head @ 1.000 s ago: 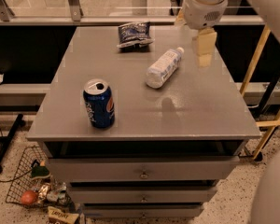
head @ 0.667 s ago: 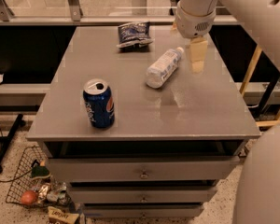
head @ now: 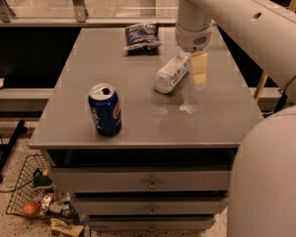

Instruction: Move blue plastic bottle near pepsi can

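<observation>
Gripper [head: 198, 69] beside blue plastic bottle [head: 171, 73] lying toward far-right corner; spread: fully open. Likely light, slick, crushable: grasp mid-body.

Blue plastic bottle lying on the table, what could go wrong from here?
The clear bluish plastic bottle lies on its side, so a nudge from the gripper beside it could roll it away. The dark blue Pepsi can stands upright near the grey table's front edge; the bottle might topple it.

Warm, dim overhead light left a pale glare patch on the counter [head: 89, 83] below the end effector [head: 199, 69], which hung over its far half; the recess beneath lay dark.
</observation>
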Robot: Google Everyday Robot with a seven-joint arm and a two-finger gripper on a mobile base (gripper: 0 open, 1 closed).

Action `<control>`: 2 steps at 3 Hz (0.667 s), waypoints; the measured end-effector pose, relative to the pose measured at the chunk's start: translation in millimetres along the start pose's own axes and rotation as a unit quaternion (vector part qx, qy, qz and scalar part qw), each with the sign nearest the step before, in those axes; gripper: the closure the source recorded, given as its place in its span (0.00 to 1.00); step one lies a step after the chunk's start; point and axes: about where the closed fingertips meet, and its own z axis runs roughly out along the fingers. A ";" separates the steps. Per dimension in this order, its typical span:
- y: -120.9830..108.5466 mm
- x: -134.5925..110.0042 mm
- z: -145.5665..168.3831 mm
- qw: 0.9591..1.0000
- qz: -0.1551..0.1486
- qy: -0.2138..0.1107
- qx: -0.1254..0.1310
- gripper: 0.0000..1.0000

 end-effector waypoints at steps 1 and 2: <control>-4.7 -11.0 2.3 1.000 -0.011 0.004 0.001 0.00; -4.7 -18.0 9.8 1.000 -0.019 0.008 -0.012 0.18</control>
